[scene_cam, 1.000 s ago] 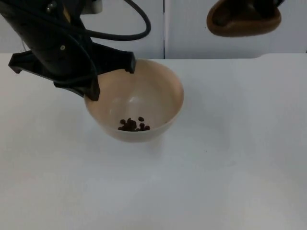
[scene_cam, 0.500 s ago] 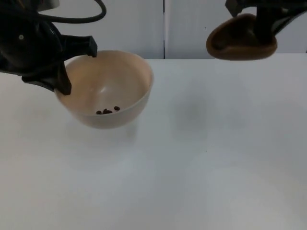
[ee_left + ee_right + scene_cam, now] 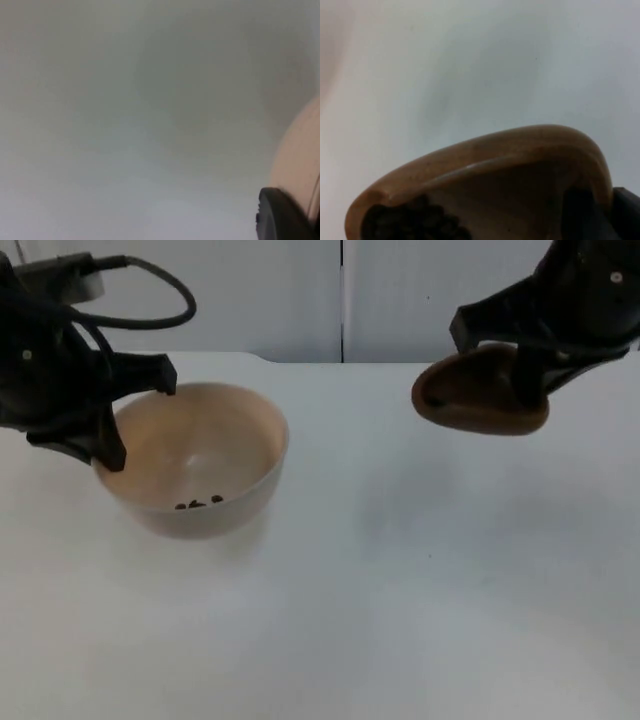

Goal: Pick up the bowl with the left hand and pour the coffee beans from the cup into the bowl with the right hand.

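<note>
Black fingers (image 3: 135, 410) of the left gripper pinch the far-left rim of the cream bowl (image 3: 195, 465), held at the left of the desk (image 3: 400, 590) with a few beans (image 3: 198, 503) inside. Right gripper (image 3: 520, 375) clamps the brown cup (image 3: 480, 395), well apart at far right. Pouring seems underway; next, bring the cup over the bowl. Right wrist view reveals beans left in the cup (image 3: 415, 222).

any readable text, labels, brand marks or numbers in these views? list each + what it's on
None: no text, label, brand mark or number can be read on the bowl, the brown cup, the left gripper, the right gripper, the table or the partition wall.
</note>
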